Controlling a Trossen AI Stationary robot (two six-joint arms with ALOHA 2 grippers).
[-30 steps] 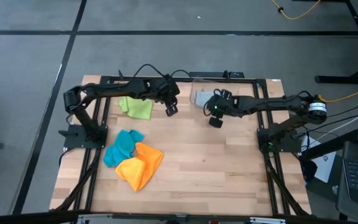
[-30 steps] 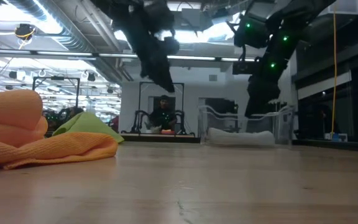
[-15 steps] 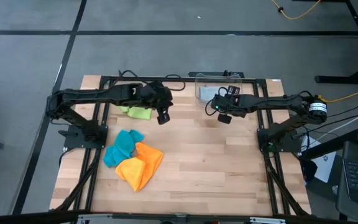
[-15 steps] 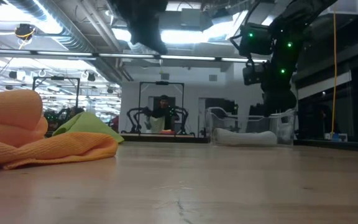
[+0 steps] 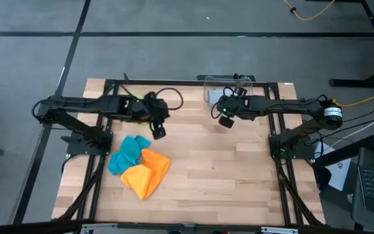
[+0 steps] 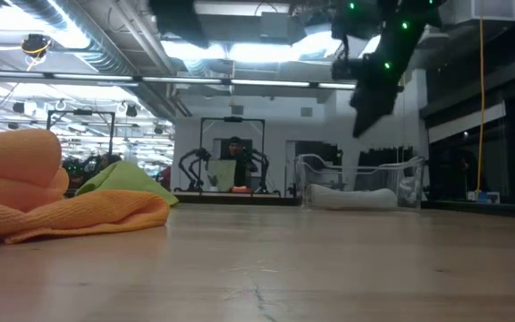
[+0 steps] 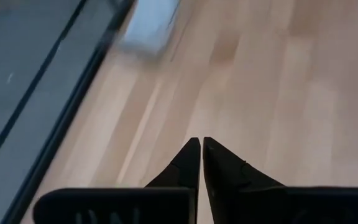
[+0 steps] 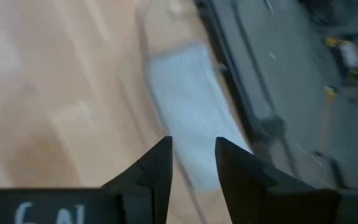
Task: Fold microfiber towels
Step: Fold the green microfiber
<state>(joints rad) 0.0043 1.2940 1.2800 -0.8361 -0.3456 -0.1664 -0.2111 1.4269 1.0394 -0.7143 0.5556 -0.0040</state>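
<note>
The left claw [image 5: 158, 132] has moved away from the far edge of the table and now hangs over bare wood, just past the teal blue towel [image 5: 127, 153]. A second ago it was up beside the lime green towel [image 6: 125, 180], and its arm now covers most of that towel in the view from above. Its two fingers [image 7: 188, 163] are pressed together with nothing between them. The right claw [image 5: 225, 121] has risen almost straight up and sits right next to the clear plastic bin [image 5: 228, 82]. Before, it was lower, over nearly the same spot. Its fingers [image 8: 157, 163] are a little apart and nothing is held in them. The bin stands at the far edge of the table [image 5: 239, 175], just behind the right claw. The light grey towel [image 6: 347, 197] lies inside it, low and flat on the bottom. The right wrist view looks down on that pale cloth just ahead of the fingers, but it is blurry there. The orange towel [image 5: 146, 173] has not moved. It sits in a soft heap on the wood, touching the teal blue towel, on the near side of the left claw. The lime green towel lies behind the orange one when seen from table height.
</note>
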